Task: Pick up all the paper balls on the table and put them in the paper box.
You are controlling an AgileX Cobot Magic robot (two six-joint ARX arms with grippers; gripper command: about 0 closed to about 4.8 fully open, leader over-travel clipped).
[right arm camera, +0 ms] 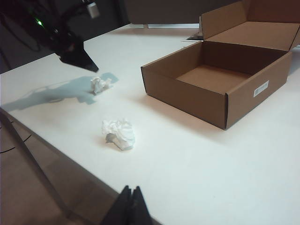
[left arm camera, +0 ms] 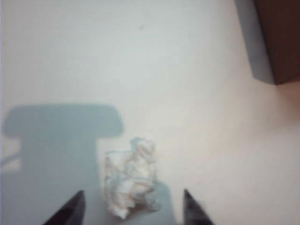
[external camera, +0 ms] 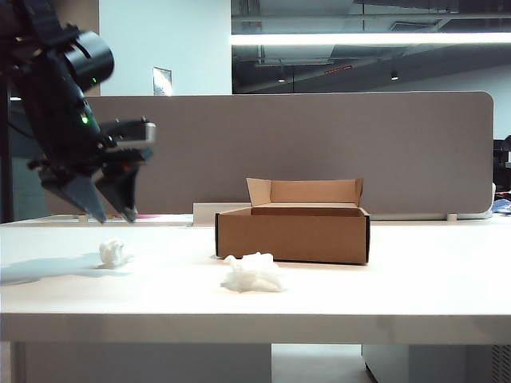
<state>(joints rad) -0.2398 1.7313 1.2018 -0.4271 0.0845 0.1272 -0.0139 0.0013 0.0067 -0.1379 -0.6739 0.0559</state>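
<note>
Right wrist view alone: paper box (right arm camera: 220, 79) interior empty, right tool (right arm camera: 131, 205) pressed together; left tool (left arm camera: 132, 206) spread above small paper ball (left arm camera: 129, 178).

I'm looking into an office: grey fabric divider panel (external camera: 319, 152) behind the bench (external camera: 399, 287), strip ceiling light (external camera: 371, 38) beyond.
</note>
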